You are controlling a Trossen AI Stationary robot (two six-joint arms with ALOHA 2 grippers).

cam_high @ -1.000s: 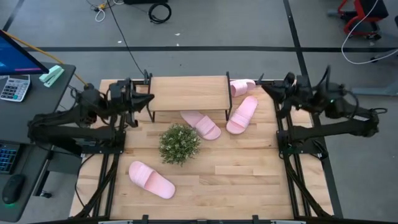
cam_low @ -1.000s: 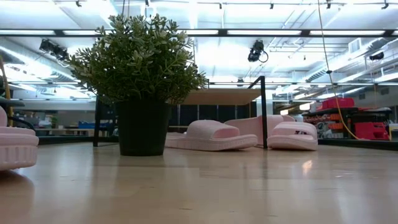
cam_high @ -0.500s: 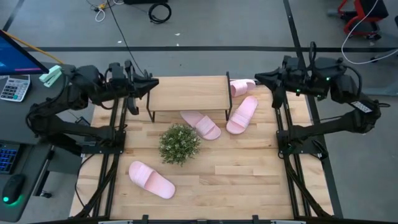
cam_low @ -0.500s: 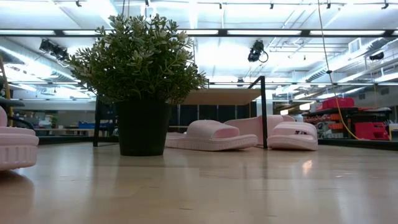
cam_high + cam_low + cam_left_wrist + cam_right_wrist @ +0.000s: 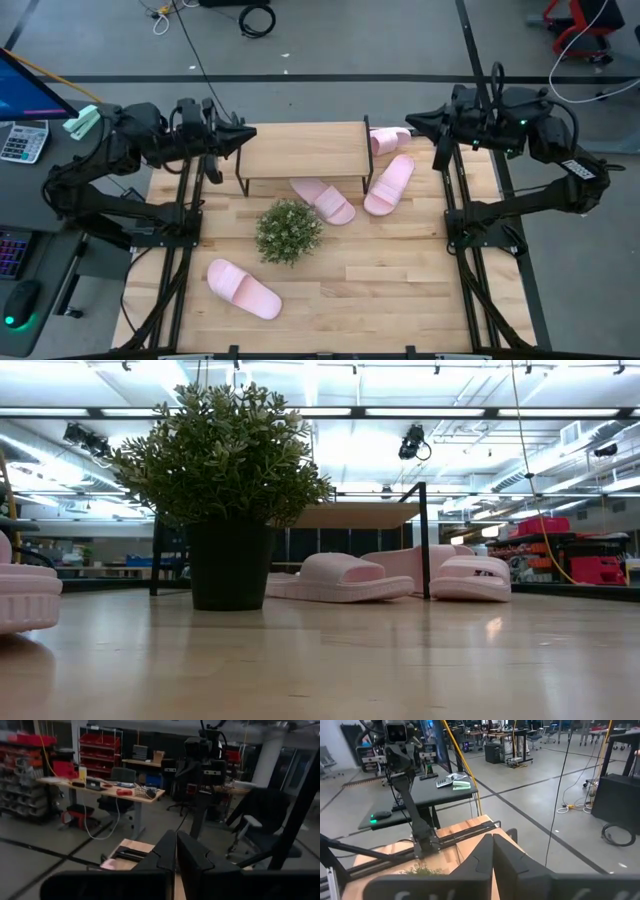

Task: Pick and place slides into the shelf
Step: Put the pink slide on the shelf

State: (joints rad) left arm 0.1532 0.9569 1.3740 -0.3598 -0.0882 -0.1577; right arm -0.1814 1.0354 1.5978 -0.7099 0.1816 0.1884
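Four pale pink slides lie sole-down on the table in the high view. One (image 5: pixel 244 289) is near the front left, one (image 5: pixel 323 200) sits just in front of the shelf, one (image 5: pixel 390 184) lies at the shelf's right, and one (image 5: pixel 388 139) is at its far right corner. The shelf (image 5: pixel 302 150) stands on its black legs near the far edge; its top board (image 5: pixel 360 515) also shows in the low view. My left gripper (image 5: pixel 243 140) hovers shut at the shelf's left end. My right gripper (image 5: pixel 408 122) hovers shut past its right end, above the far slide.
A bushy green potted plant (image 5: pixel 289 231) stands mid-table in front of the shelf, between the front-left slide and the other slides. In the low view the plant (image 5: pixel 230 490) hides the shelf's left part. Bare wood (image 5: pixel 400 280) lies at the front right.
Both arms have risen a little, and their grippers now sit higher. The right gripper has also shifted slightly toward the far edge and the shelf. The slides, shelf and plant have stayed in place.
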